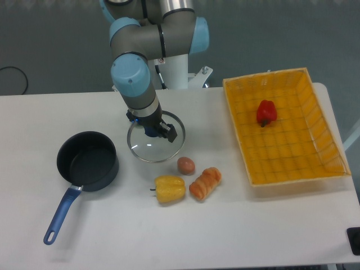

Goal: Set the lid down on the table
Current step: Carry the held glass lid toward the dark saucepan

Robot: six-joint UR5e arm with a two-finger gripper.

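**Glass lid held in a robot gripper at a white table**

Glass lid [153,142], round and clear with a thin metal rim, is near the middle of the white table [236,225], toward its back edge. Its centre knob is covered by the gripper [153,128], whose dark jaws are closed around the knob from above. Whether the lid rests on the tabletop or hangs just over it cannot be told from this overhead view.

The arm [135,84], grey with light blue joints, reaches down from the top of the picture.

To the left of the lid stands a dark blue pot [88,161], uncovered, its blue handle [61,216] pointing toward the front left. Just in front of the lid lie a small brown egg-shaped object [186,165], a yellow bell pepper [169,189] and an orange croissant-like piece [205,183], grouped close together.

At the right side of the table sits an orange-yellow mesh tray [315,169] holding a red bell pepper [266,112].
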